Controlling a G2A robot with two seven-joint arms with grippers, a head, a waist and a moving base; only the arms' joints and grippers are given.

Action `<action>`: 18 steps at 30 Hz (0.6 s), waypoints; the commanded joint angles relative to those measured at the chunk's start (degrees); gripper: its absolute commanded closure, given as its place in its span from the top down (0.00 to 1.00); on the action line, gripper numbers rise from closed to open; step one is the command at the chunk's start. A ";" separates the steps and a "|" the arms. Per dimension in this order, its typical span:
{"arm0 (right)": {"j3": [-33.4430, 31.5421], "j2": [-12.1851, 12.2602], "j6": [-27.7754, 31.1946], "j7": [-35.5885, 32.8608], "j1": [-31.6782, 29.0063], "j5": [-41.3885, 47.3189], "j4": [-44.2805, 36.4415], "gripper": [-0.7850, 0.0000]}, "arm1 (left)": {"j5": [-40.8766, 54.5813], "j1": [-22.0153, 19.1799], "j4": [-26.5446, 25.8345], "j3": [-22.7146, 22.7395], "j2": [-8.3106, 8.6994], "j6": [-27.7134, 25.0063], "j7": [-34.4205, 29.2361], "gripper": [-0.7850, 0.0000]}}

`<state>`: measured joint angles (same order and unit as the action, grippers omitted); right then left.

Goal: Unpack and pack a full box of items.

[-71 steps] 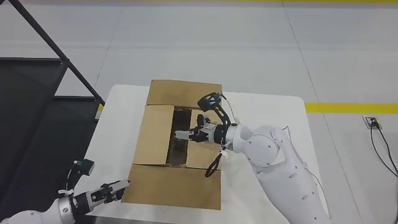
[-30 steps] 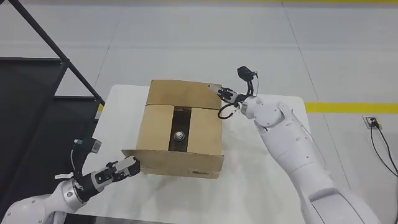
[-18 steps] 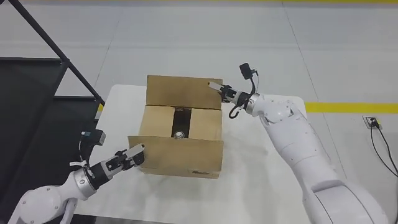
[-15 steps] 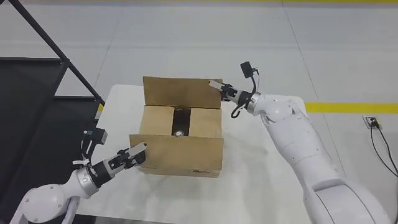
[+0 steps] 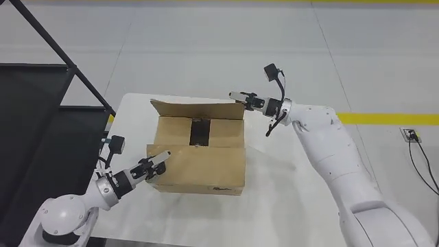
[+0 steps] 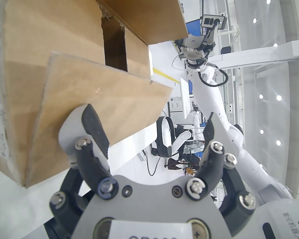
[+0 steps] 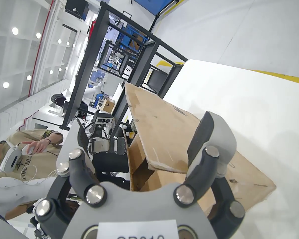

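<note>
Centrally on the table point(image 5: 288, 199) stands the cardboard box point(image 5: 226, 134). The left end effector point(image 5: 159, 161) gapes wide at the near flap point(image 5: 206, 159); the right end effector point(image 5: 236, 97), equally wide, straddles the far flap point(image 5: 195, 107) corner.

A white table point(image 5: 291, 195) bears one cardboard box point(image 5: 206, 171), standing near its middle

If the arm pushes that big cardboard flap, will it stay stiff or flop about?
Probably stiff: the near flap looks flat against the left tool, bending only at its crease. Likely light too: the far flap stands raised with the open right tool just at its corner.
</note>
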<state>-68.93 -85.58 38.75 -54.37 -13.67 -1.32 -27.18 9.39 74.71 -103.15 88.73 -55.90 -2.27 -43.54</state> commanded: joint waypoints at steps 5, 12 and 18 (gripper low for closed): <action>0.47 1.01 -7.92 -3.29 -4.16 -1.60 -8.97 1.00 | -1.13 -2.66 2.55 -2.50 -0.28 0.84 1.21 1.00; -0.41 2.73 -18.73 -4.91 -12.43 -3.81 -22.76 1.00 | -1.13 -5.39 4.94 -4.38 -0.54 1.46 1.42 1.00; -1.62 3.95 -27.15 -5.62 -18.93 -4.27 -33.36 1.00 | -1.30 -7.39 6.25 -5.98 -0.77 1.77 1.47 1.00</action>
<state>-70.56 -81.77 13.34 -59.88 -31.60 -5.48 -58.83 8.06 67.69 -97.14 83.08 -56.63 -0.52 -42.12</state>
